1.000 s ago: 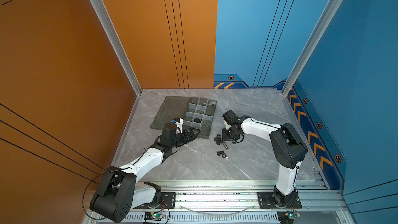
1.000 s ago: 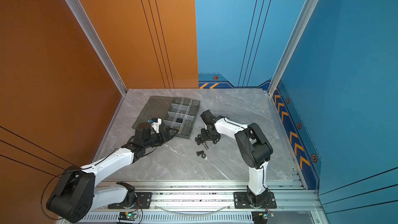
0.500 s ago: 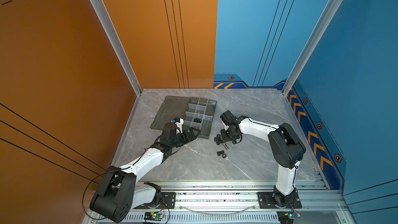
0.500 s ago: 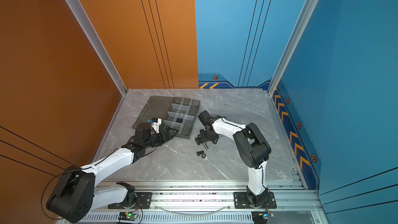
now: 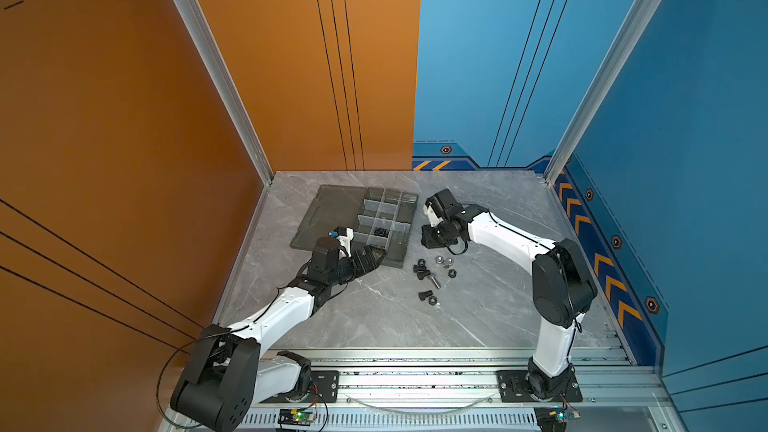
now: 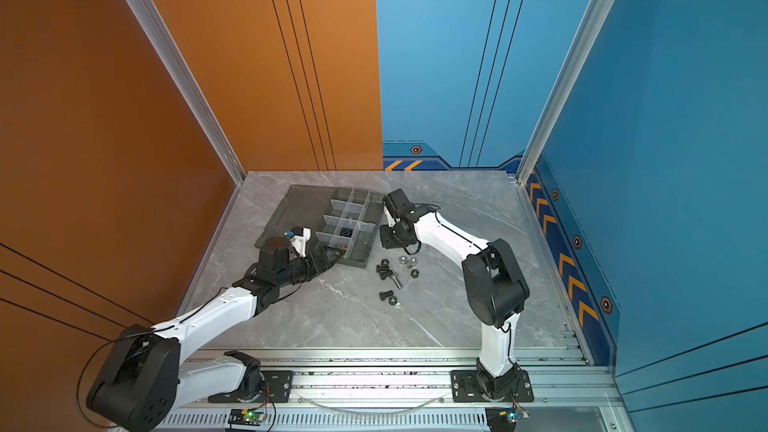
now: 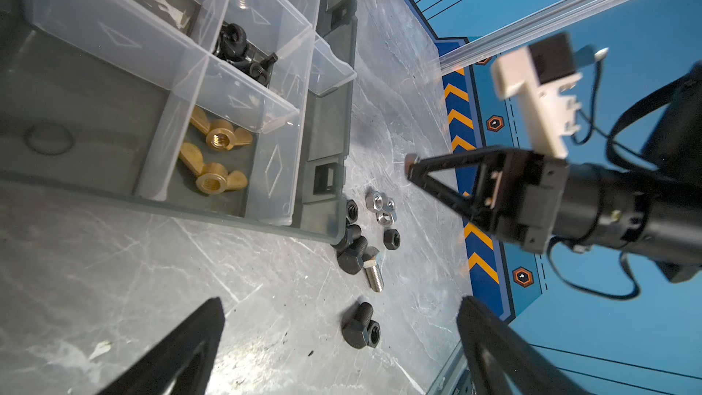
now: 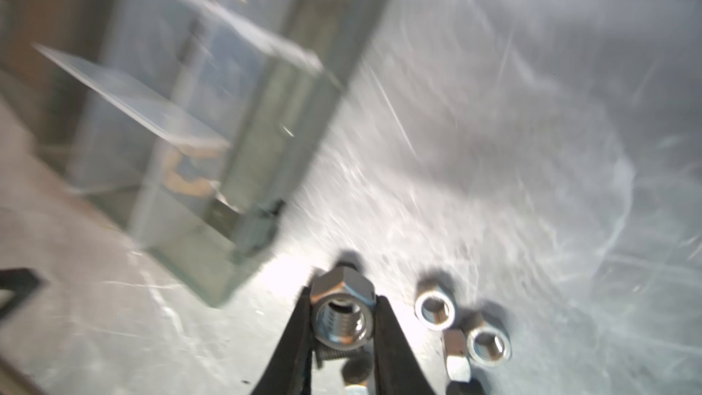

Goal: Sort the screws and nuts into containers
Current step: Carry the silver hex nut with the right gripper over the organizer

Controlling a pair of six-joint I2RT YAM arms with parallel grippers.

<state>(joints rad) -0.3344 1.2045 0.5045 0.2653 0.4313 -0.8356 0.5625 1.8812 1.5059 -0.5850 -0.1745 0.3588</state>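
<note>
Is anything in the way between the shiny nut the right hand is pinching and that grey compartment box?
Nothing visible does. Only bare marble table lies between the silver hex nut in the right hand and the dark grey plastic organizer tray.

Robotics lab test cell. Orange wall panels, blue wall panels, aluminium corner posts, hazard chevrons. Grey marble-look tabletop. Left arm, right arm bolted to aluminium rail. Exposed circuit board.
</note>
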